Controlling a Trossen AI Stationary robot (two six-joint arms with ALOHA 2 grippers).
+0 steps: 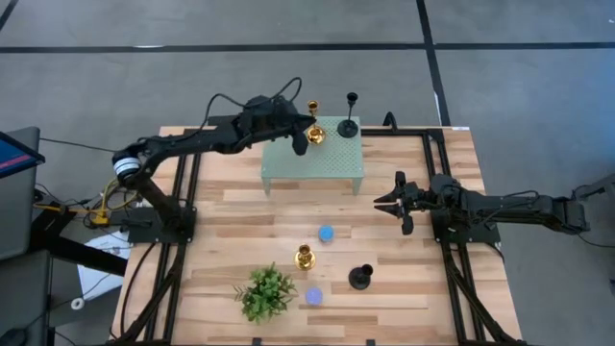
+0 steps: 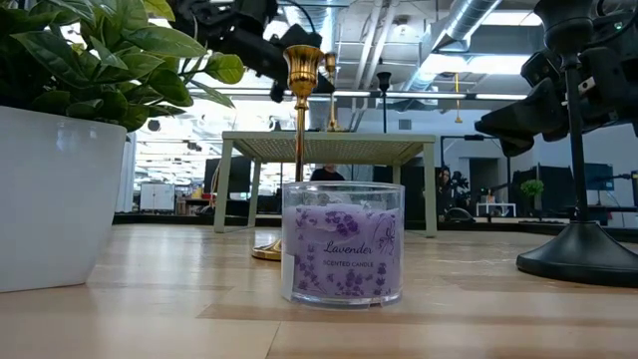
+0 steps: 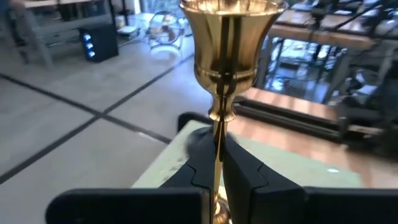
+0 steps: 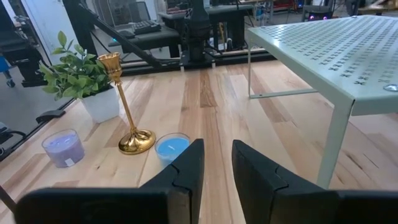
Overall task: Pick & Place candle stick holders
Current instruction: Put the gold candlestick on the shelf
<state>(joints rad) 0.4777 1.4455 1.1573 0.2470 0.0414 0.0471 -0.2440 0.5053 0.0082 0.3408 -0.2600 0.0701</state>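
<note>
Gold holder (image 1: 314, 128) sits upright on the green perforated stand (image 1: 312, 159), stem vertical, cup up, beside a black holder (image 1: 348, 117). Left gripper (image 1: 306, 130) is clamped on its stem: placing step, release and lift clear next. Right gripper (image 1: 389, 201) waits slightly parted, empty. Second gold holder (image 1: 305, 256) and black holder (image 1: 360, 277) remain on the table (image 1: 221, 240).

a grey floor (image 1: 115, 67) crossed by dark lines surrounds the wooden table (image 1: 221, 240). beyond the table the low view shows an open, workshop-like hall with exposed silver ducts (image 2: 469, 25) and strip lights overhead, desks and monitors (image 2: 598, 179) far back, and what may be a seated person, too small to tell.
</note>
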